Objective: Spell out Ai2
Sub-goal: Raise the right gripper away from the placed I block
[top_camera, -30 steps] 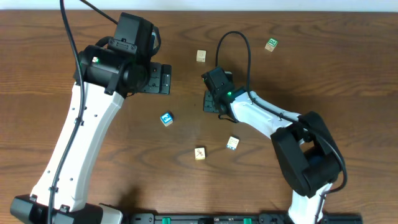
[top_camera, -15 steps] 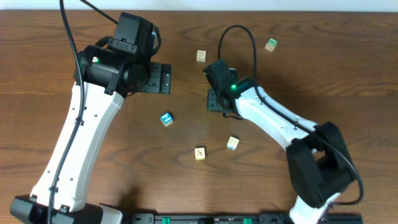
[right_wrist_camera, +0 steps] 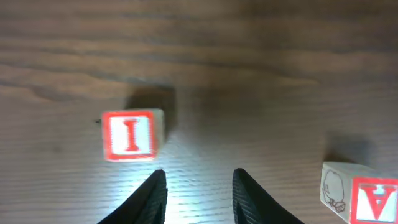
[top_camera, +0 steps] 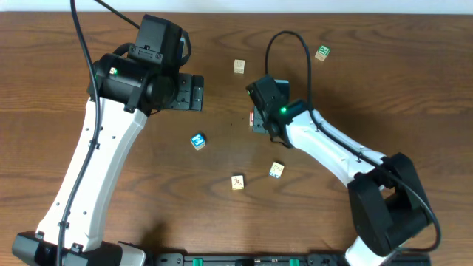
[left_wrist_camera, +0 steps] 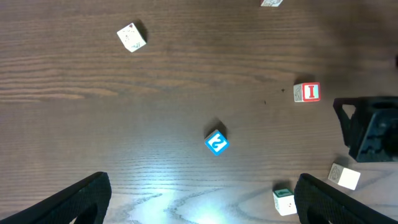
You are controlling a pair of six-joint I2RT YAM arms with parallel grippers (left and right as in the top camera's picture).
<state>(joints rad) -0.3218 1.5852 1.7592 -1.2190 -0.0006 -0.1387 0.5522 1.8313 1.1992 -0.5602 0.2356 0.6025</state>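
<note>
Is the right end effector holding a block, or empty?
Empty. The right end effector is open with nothing in its gap; the I cube lies just ahead, untouched.

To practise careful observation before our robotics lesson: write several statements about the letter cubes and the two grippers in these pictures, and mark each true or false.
1. The red-and-white wooden cube marked I is clamped between the right gripper's fingers. False: it lies on the wooden table beside them, ungripped.
2. The blue-and-white wooden cube marked 2 sits on the table, apart from the I cube. True.
3. The left gripper is shut on a cube. False: it is wide open and empty.
4. The red-and-white wooden cube marked A rests on the table, held by neither gripper. True.
</note>
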